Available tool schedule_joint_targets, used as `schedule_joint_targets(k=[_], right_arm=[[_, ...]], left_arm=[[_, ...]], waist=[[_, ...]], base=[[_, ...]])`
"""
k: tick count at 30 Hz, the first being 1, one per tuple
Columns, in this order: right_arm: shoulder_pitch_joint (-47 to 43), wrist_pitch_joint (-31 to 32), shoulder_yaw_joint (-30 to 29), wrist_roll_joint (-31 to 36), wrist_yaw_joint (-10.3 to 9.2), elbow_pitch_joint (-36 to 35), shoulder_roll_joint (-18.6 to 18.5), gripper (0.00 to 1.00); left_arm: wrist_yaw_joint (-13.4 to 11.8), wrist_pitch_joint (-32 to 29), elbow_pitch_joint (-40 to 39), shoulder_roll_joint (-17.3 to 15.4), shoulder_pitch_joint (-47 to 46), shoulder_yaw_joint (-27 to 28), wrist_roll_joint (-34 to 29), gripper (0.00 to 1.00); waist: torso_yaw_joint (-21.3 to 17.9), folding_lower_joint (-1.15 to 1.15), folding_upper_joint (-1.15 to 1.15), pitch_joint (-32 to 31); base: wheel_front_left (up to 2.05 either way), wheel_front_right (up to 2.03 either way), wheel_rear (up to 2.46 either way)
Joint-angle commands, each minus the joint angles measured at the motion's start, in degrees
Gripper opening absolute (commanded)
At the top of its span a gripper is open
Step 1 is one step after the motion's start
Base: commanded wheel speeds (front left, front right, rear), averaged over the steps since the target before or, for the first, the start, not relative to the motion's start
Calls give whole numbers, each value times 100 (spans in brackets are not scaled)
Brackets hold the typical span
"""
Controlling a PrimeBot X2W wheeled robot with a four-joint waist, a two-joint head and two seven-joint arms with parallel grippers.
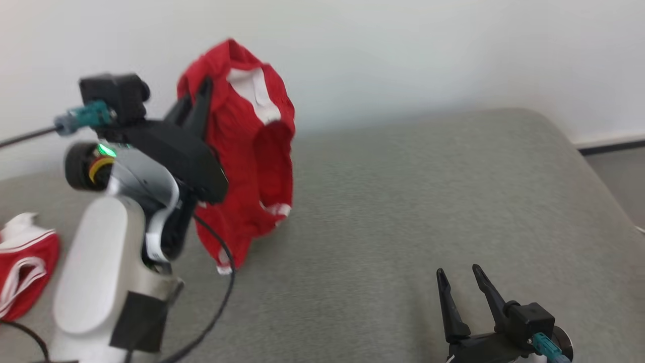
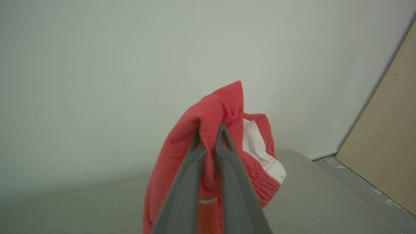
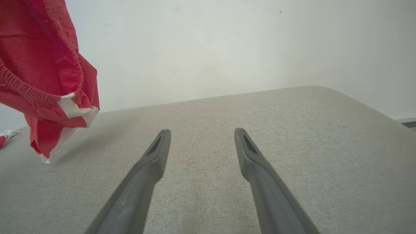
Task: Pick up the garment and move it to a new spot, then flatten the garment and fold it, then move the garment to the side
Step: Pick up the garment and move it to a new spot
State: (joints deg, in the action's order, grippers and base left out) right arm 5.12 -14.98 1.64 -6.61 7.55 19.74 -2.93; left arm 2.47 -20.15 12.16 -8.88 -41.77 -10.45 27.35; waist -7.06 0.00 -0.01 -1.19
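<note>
In the head view the left claw [image 1: 196,98] is pinched narrow on a fold near the top of the red garment [image 1: 252,151], which hangs bunched at about 10 o'clock over the grey desk [image 1: 403,201]. Its low corner is at or just above the cloth top; which one cannot be told. A second red piece [image 1: 25,262] lies at 8 o'clock, and the right claw [image 1: 458,275] waits at 5 o'clock, wide and holding nothing. In the left wrist view the two fingers close on a thin ridge of red cloth, with the white band drooping toward 4 o'clock. In the right wrist view the spread fingers point at bare desk, and the garment hangs at 10 o'clock, well apart from them. The grip takes little fabric, so a quick swing could pull it free. The low corner may drag and twist on the desk, or catch the black cable [image 1: 221,302] beside it, and the garment would then land in a heap that is harder to flatten.
</note>
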Motion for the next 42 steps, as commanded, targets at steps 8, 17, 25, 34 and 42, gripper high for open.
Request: schedule_joint_targets(k=[8,17,25,34,42], right_arm=[[39,-30,68,14,-12,-53,12,100],[-2,-30,158,-36,-12,-30,12,100],[-102,-30,173,-20,-12,6,10,100],[-222,-30,-100,-21,-12,-105,9,100],[-319,-30,-346,3,-12,-164,8,100]], left_arm=[[-133,185,604,363,890,-269,152,0],[-24,715,2178,531,1240,-512,333,80],[156,1109,2403,591,1372,-683,735,100],[-283,3301,1042,313,2687,-207,391,100],[-598,3533,-341,335,3892,633,-485,100]], waist=[[-1159,0,1,298],[-1235,0,1,338],[-854,0,1,203],[-203,0,1,-22],[256,0,1,-85]], base=[[0,0,0],[0,0,0],[0,0,0],[0,0,0],[0,0,0]])
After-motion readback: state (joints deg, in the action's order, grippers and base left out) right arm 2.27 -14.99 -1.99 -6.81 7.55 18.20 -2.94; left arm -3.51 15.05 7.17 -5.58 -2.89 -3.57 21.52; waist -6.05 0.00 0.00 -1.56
